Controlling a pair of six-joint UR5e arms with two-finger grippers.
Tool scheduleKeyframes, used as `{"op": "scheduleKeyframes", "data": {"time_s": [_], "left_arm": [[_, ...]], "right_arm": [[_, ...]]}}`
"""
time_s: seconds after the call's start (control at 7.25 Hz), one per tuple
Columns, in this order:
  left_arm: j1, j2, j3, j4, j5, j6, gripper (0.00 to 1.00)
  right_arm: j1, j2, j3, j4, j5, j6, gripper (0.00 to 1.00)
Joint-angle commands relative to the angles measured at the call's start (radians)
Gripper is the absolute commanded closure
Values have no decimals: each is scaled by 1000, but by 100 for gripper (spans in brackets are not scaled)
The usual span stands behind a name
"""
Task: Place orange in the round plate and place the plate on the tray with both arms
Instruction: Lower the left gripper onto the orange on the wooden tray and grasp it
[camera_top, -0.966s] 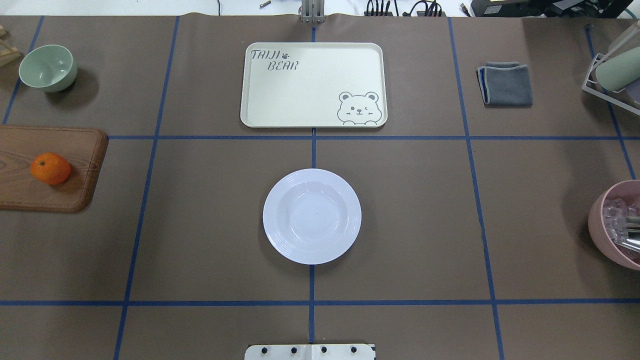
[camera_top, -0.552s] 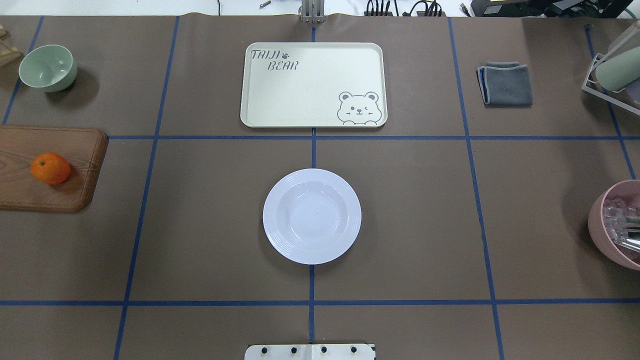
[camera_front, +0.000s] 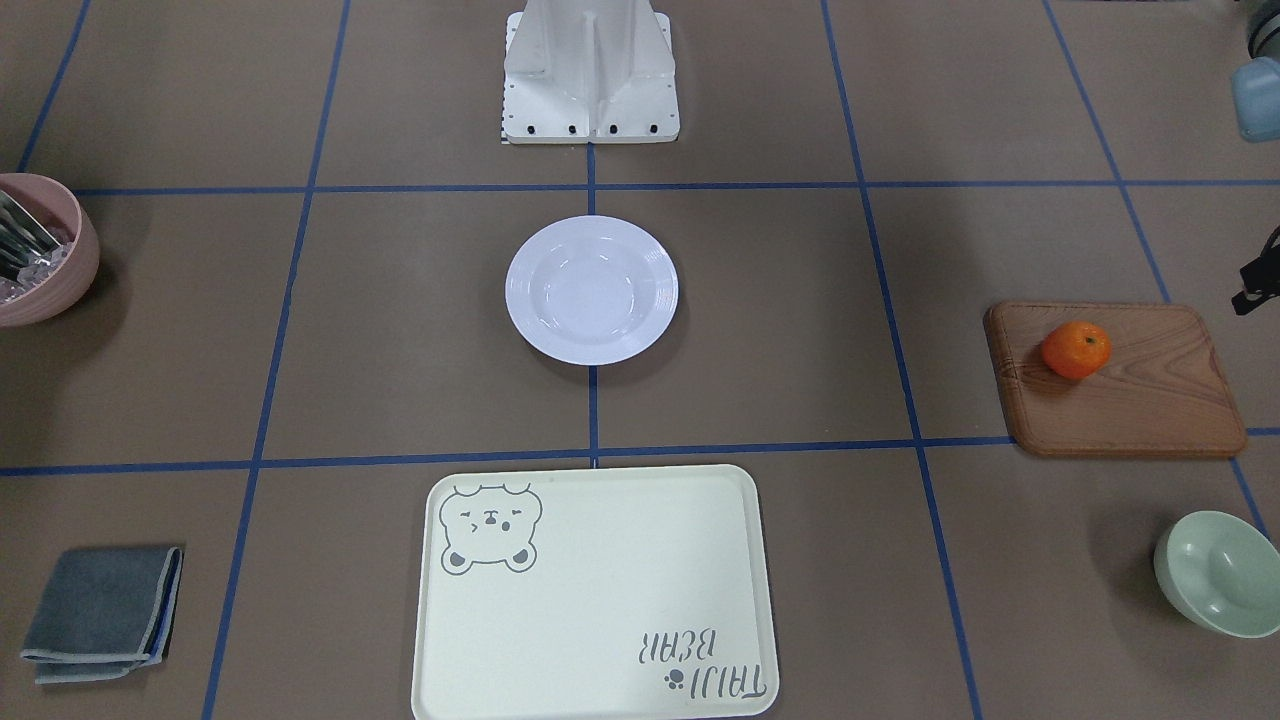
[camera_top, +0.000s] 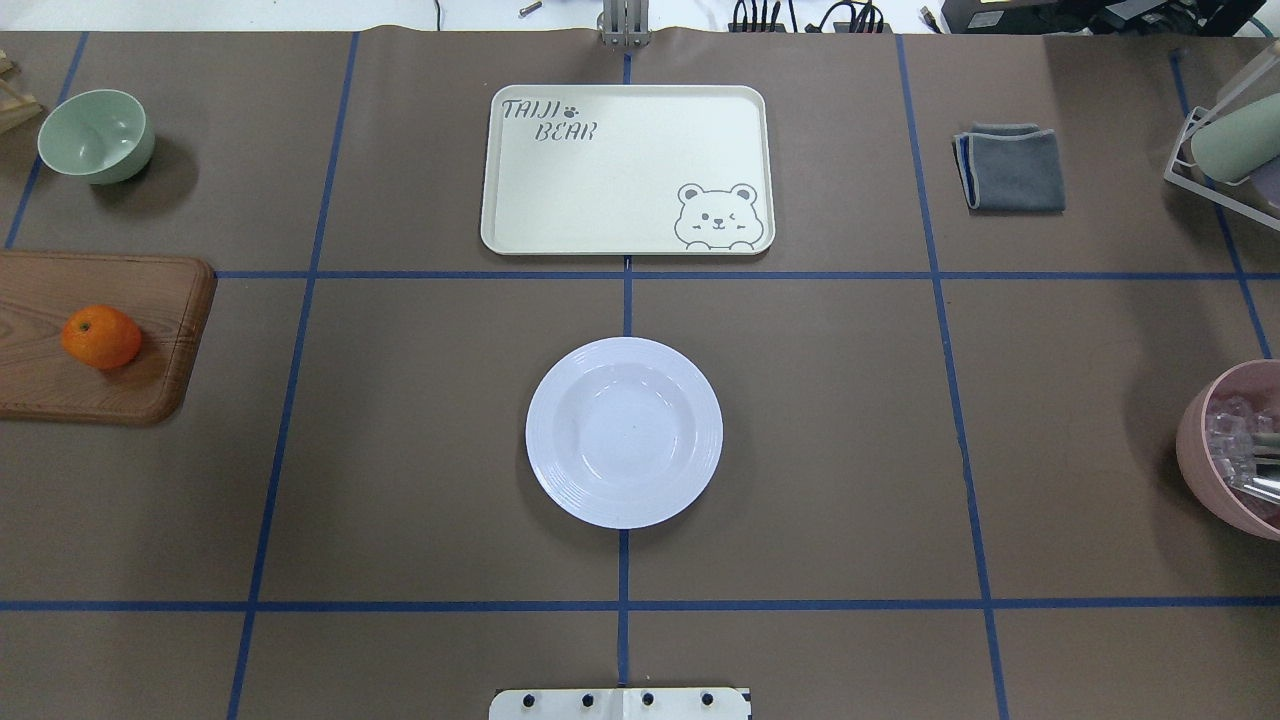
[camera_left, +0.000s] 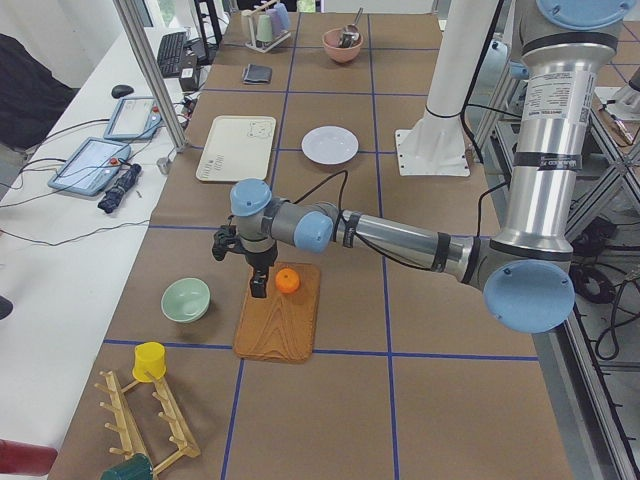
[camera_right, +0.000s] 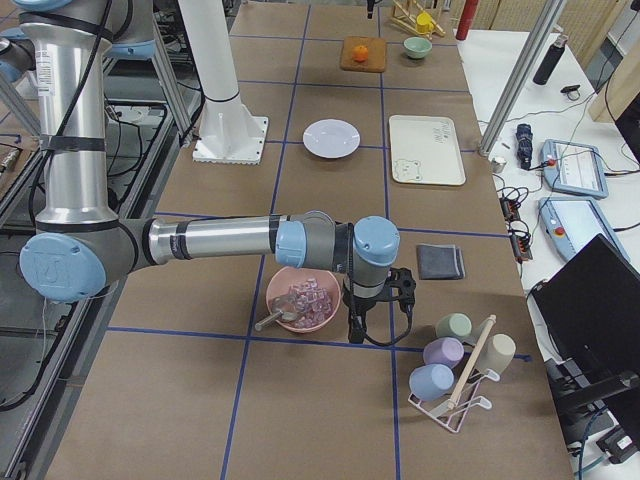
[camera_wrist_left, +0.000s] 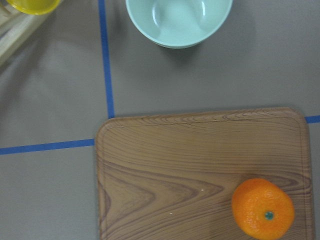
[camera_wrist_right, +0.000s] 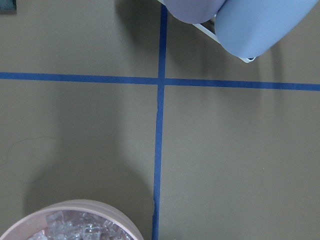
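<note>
The orange (camera_top: 101, 337) lies on a brown wooden board (camera_top: 130, 285) at the table's left edge, and the left wrist view shows the orange (camera_wrist_left: 263, 208) at lower right. An empty round plate (camera_top: 623, 432) sits at the table's middle. Beyond it lies the empty tray (camera_top: 627, 168). In the exterior left view my left gripper (camera_left: 258, 289) hangs just beside the orange (camera_left: 288, 280), over the board; I cannot tell whether it is open or shut. My right gripper (camera_right: 355, 333) hangs at the far right by a pink bowl (camera_right: 302, 298); whether it is open or shut cannot be told.
A pale-green bowl (camera_top: 96, 135) stands behind the board. The pink bowl (camera_top: 1200, 440), holding ice cubes and a metal tool, sits at the right edge. A folded grey cloth (camera_top: 1011, 167) and a cup rack (camera_top: 1225, 140) are at the back right. The robot base (camera_front: 590, 70) stands near the plate.
</note>
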Motion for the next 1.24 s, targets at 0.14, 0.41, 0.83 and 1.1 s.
{"op": "scheduleKeyframes", "data": {"time_s": [0.14, 0.41, 0.83, 1.1], "left_arm": [[123, 1, 23, -151, 5, -257, 2], [177, -7, 63, -165, 9, -256, 2], [197, -9, 93, -180, 9, -254, 2], [203, -34, 142, -194, 9, -251, 2]], "right_arm": [[0, 2, -1, -6, 22, 20, 0], [-2, 3, -1, -3, 34, 32, 0], [-2, 3, -1, -6, 65, 32, 0], [0, 2, -1, -8, 67, 32, 0]]}}
